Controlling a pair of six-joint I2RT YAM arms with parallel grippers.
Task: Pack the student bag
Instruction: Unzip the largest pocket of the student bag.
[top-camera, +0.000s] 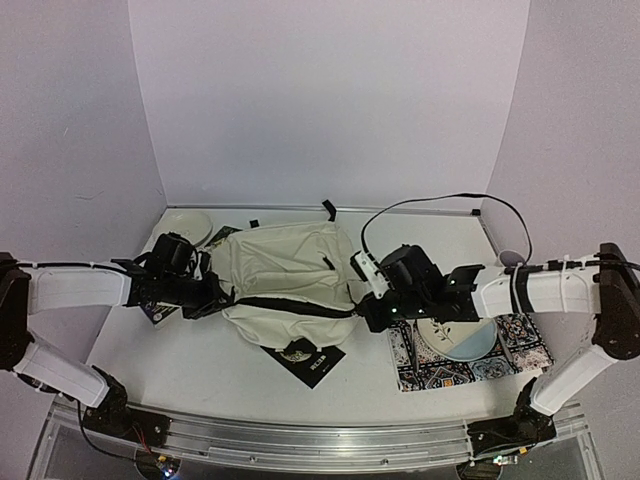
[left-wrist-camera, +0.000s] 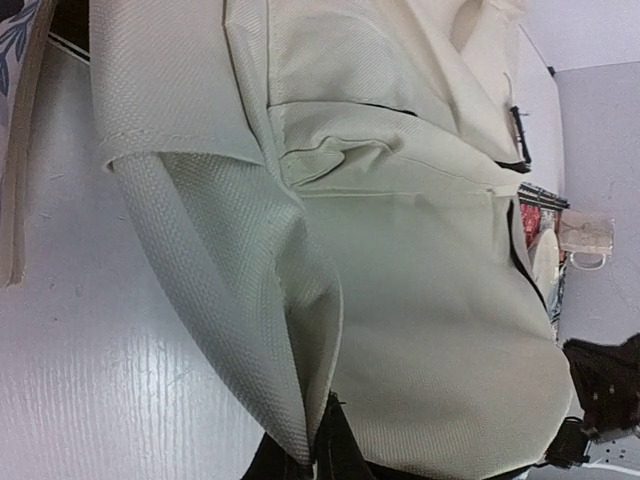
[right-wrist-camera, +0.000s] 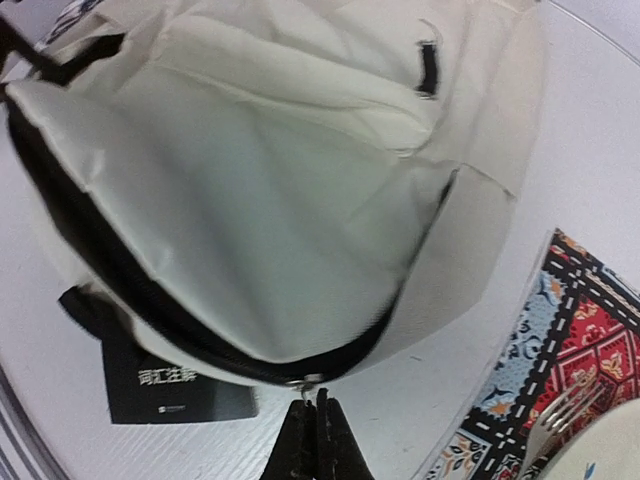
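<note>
left claw (top-camera: 215, 297) closed on a fold at the left edge of the student bag (top-camera: 285, 270), tips cut off in wrist view | bag flat mid-table, partly covering black booklet (top-camera: 303, 357) | white table (top-camera: 200, 360), pale walls | right claw (right-wrist-camera: 312, 415) pinched shut on zipper pull (right-wrist-camera: 307, 381) | plate (top-camera: 455, 340) on patterned mat (top-camera: 520, 345) at right

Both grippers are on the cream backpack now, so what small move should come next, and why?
Likely slide the right gripper along the dark zipper track to widen the opening. It looks shut on the zipper pull at the student bag's edge, the left gripper pinches its fabric opposite as a brace, and the black book lies outside.
</note>
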